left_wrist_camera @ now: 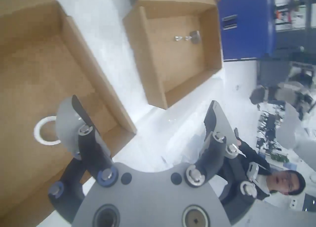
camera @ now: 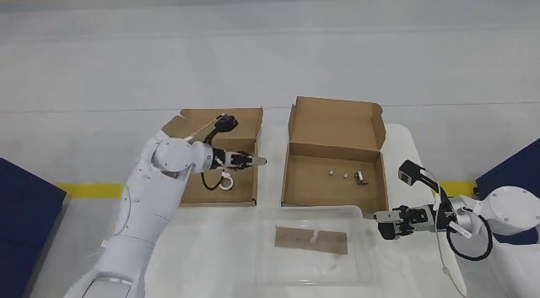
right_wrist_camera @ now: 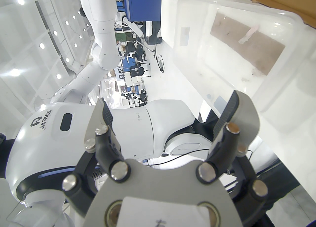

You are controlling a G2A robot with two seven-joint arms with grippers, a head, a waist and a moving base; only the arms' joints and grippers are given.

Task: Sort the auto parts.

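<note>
Two cardboard boxes are set side by side on the worktop point(camera: 272, 171), with a clear bin point(camera: 312, 268) in front of them. A white ring point(camera: 226, 183) is seen lying in the left box point(camera: 243, 190). Three small metal parts point(camera: 346, 175) are grouped in the right box point(camera: 321, 192). Left gripper point(left_wrist_camera: 145, 114) is spread with nothing held, hanging over the left box's wall nearest the right box, the ring just beside it. Right gripper point(right_wrist_camera: 170, 109) is also spread and unloaded, just beside the bin's corner nearest the right box. A cardboard sheet point(camera: 310, 240) lies on the bin's floor; whether small parts lie there too cannot be told.

Judged: ring is sorted, and the next pick is to be taken from the bin if anything is in it. The bin should be checked from a wrist view first. The gripper should then be brought straight down inside the walls, with the jaws kept wide until the part is bracketed. The bin rim should be cleared on the way out. Metal is to be kept to the right box, rings to the left.
</note>
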